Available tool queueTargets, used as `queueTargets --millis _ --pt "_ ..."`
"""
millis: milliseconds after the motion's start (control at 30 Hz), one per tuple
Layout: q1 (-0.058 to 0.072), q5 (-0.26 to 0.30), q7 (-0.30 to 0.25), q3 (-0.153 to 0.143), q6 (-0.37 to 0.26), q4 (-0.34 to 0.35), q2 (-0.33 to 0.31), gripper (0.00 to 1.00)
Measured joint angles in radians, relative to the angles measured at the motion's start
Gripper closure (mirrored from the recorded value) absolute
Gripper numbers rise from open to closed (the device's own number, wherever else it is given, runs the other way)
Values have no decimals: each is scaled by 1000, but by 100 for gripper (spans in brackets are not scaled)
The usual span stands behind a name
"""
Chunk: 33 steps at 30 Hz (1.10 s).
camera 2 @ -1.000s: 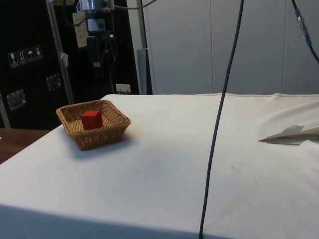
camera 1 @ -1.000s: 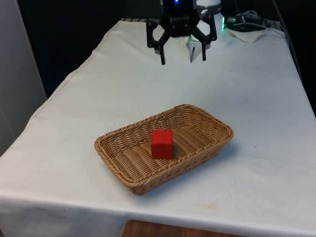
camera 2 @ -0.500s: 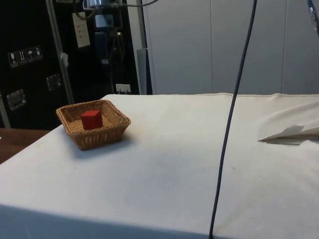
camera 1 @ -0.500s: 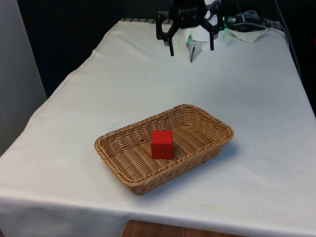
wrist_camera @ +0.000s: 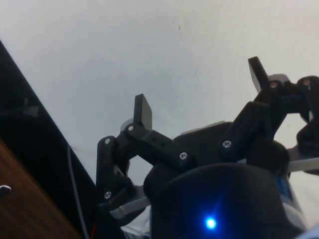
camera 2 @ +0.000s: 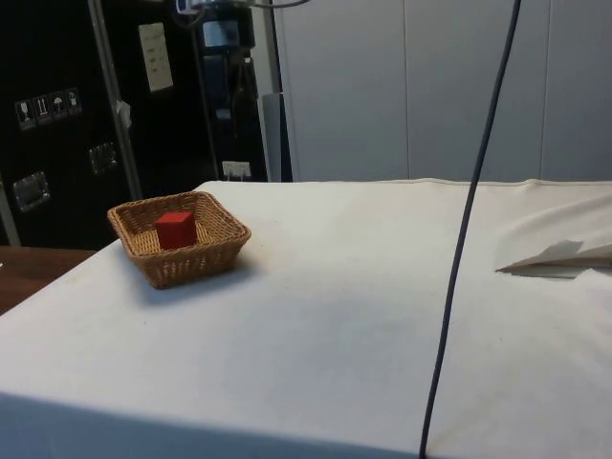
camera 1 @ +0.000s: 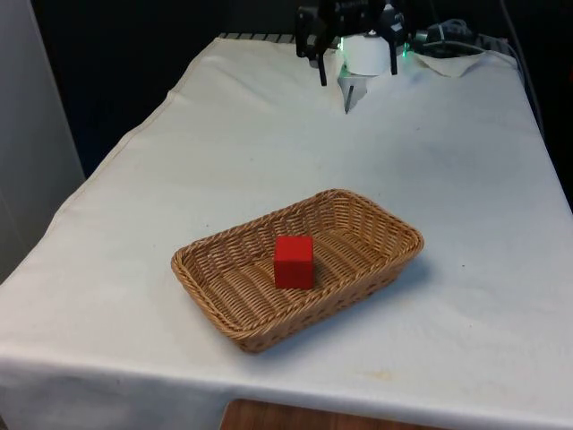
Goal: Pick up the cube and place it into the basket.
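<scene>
Sitting upright on the woven floor of the wicker basket (camera 1: 363, 218), the red cube (camera 1: 294, 262) rests near the basket's middle, touching the weave beneath it and standing clear of all four walls. In the side view the same cube (camera 2: 175, 229) rises a little above the near rim of the basket (camera 2: 206, 260), and nothing presses on it or grips it.

The basket is a shallow, rectangular one of tan wicker, set at an angle on the white tablecloth (camera 1: 466, 179), in the nearer half of the table in the front view. Light creases run through the cloth around it.

Well apart from the basket, high over the table's nearer half, hangs the black gripper (camera 1: 356, 73). Its two fingers are spread wide with nothing between them; the wrist view shows the gripper (wrist_camera: 202, 94) with its fingertips (wrist_camera: 143, 109) held far apart over bare white cloth.

In the side view a dark cable (camera 2: 469, 220) hangs down across the scene, and a raised fold of cloth (camera 2: 559, 256) lies at that view's right edge.
</scene>
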<state>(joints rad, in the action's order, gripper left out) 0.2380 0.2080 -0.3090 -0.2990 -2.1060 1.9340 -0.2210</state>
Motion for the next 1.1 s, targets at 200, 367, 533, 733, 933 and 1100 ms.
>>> queueTargets --millis 200,367,533,733,933,1100 --pt "0 -3 12 2 -4 46 36 0" --pt "0 -8 25 3 -5 68 54 0" --pt "0 -20 48 3 -10 93 74 0" --pt "0 -48 78 4 -19 116 90 0" --pt "0 -79 108 5 -36 139 107 0" --pt "0 -104 131 7 -48 155 118 0"
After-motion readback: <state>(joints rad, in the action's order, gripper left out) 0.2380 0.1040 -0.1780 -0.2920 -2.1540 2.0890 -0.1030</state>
